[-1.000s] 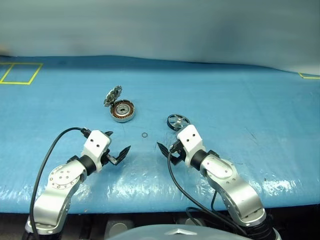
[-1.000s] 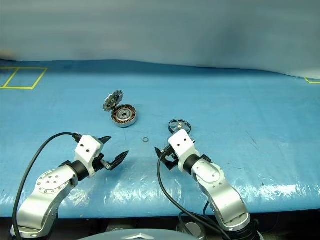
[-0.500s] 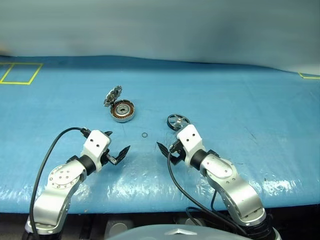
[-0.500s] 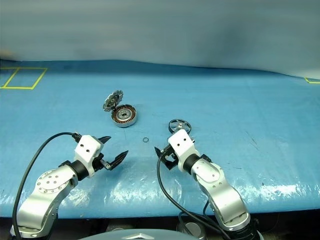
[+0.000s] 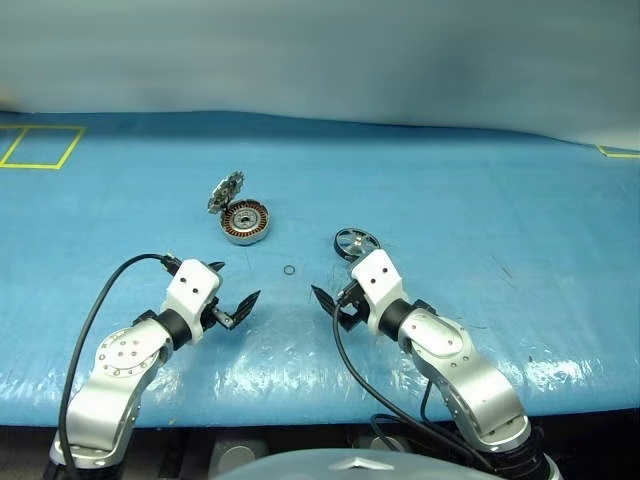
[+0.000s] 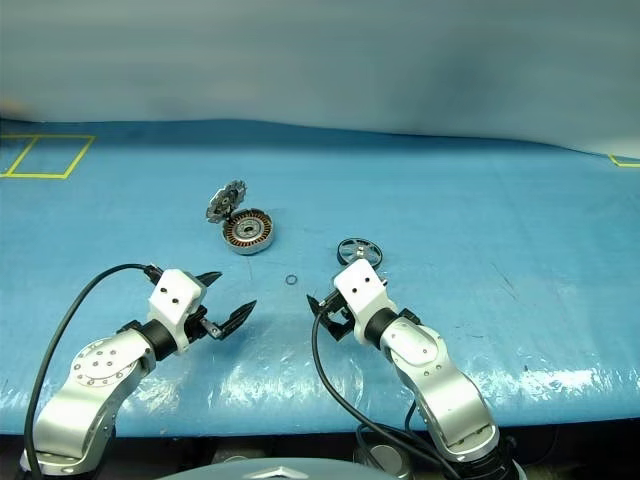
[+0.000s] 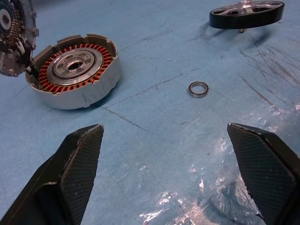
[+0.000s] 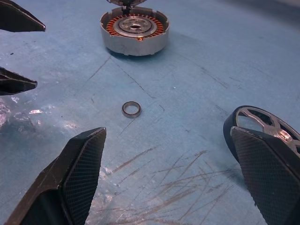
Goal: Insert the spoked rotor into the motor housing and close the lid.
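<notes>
Starting from your left, the left gripper (image 5: 236, 296) hangs low over the blue desk (image 5: 480, 200) with its jaws spread wide and nothing between them. Ahead of it, further from you, sits the motor housing (image 5: 245, 222), its copper windings facing up, and the lid (image 5: 226, 192) stands tilted up at the housing's far-left rim, so the cavity is free. A small metal ring (image 5: 289, 270) lies on the desk between the two grippers. Next comes the right gripper (image 6: 336, 305), also wide open and empty. The spoked rotor (image 5: 356, 242) lies flat just beyond it, close beside one of its fingers (image 8: 265, 176), and well apart from the housing, to the right of it. So your right arm is clearly the nearer one, I think; take the rotor by the rim and carry it left to the housing.
</notes>
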